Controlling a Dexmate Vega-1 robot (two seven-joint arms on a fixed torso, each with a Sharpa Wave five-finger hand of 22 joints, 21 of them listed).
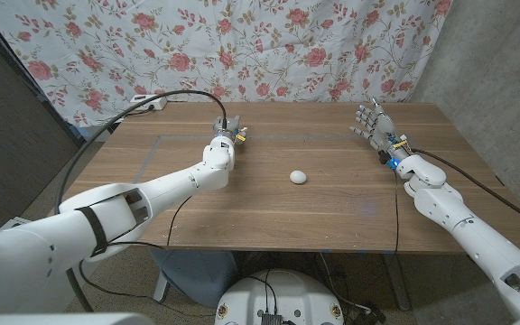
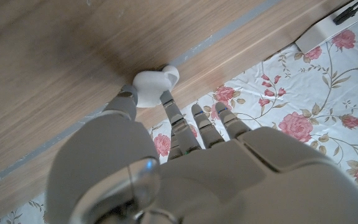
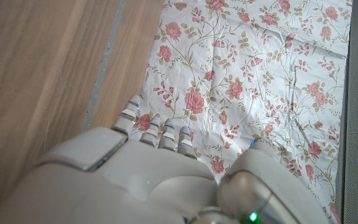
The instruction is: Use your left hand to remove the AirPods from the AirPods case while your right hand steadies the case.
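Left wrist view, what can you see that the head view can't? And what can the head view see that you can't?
Left wrist view: up close, the left hand pinches a small white thing, likely an AirPod, against the wood.

Head view: the white case lies alone mid-table, apart from both hands. The right hand is raised with fingers spread, holding nothing.

Both: the left hand, the wooden table and the flowered cloth behind it.
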